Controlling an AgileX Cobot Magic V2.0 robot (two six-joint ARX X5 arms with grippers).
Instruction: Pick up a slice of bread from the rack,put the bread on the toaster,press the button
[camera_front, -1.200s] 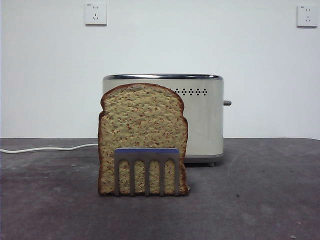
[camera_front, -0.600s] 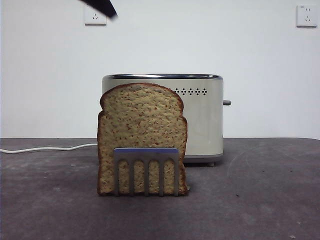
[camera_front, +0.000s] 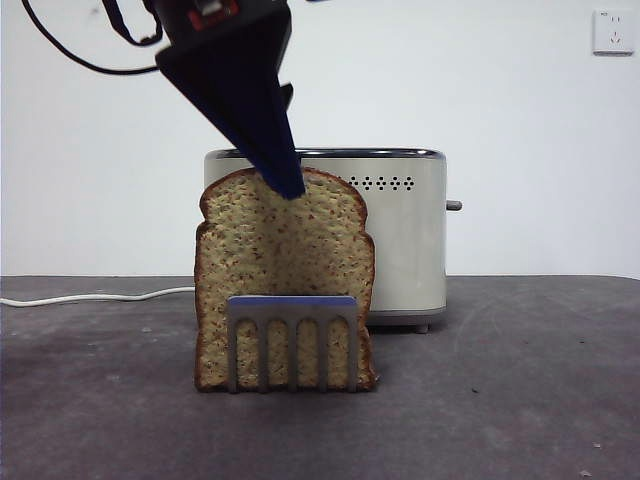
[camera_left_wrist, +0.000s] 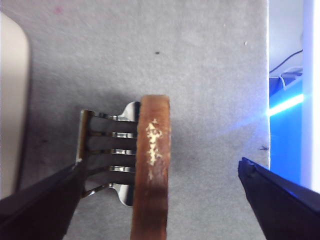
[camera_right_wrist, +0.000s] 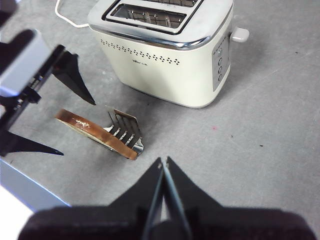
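The slice of bread (camera_front: 285, 265) stands upright in the rack (camera_front: 293, 340), in front of the toaster (camera_front: 405, 240). My left gripper (camera_front: 288, 182) has come down from the upper left, and its dark tip is level with the bread's domed top. From the left wrist, the jaws are open and wide apart on either side of the crust (camera_left_wrist: 152, 165), clear of it, with the rack (camera_left_wrist: 107, 150) beside it. The button (camera_front: 455, 206) sticks out of the toaster's right end. My right gripper (camera_right_wrist: 162, 164) is shut and empty, hanging above the table away from the toaster (camera_right_wrist: 165, 55).
A white power cord (camera_front: 90, 297) runs along the table to the left behind the bread. Two wall sockets (camera_front: 613, 32) sit high on the back wall. The table's edge (camera_left_wrist: 267, 100) lies not far beyond the bread on the side away from the toaster.
The left arm has dropped from the top edge of the front view down to the bread's top. Bread, rack and toaster have not moved.
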